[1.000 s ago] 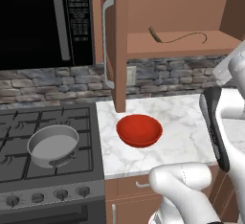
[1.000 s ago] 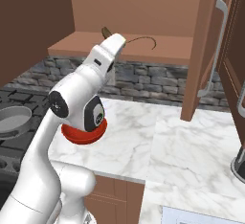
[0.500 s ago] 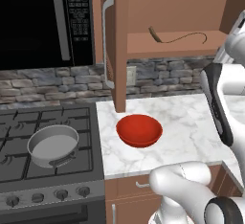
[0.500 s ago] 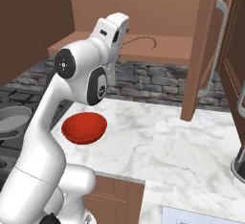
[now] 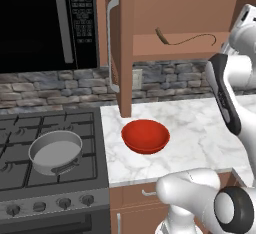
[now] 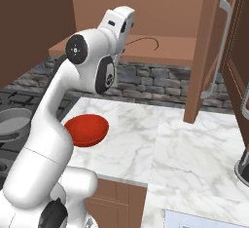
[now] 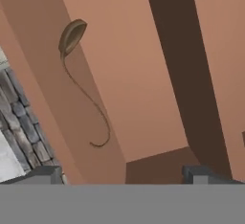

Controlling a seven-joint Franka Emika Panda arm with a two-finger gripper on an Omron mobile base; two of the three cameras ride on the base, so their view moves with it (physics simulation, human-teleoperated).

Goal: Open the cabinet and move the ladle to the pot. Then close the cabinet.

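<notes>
Cabinet [image 5: 125, 43] doors open — gripper [image 7: 123, 174] jaws wide, empty; approach ladle [image 7: 79, 82] handle squarely, close mid-handle — avoid shelf.

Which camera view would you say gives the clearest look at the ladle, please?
The hand view: the ladle lies whole, scoop and curved handle, on the cabinet shelf. The left base view shows it small on the shelf; in the right base view the arm hides its scoop end.
</notes>
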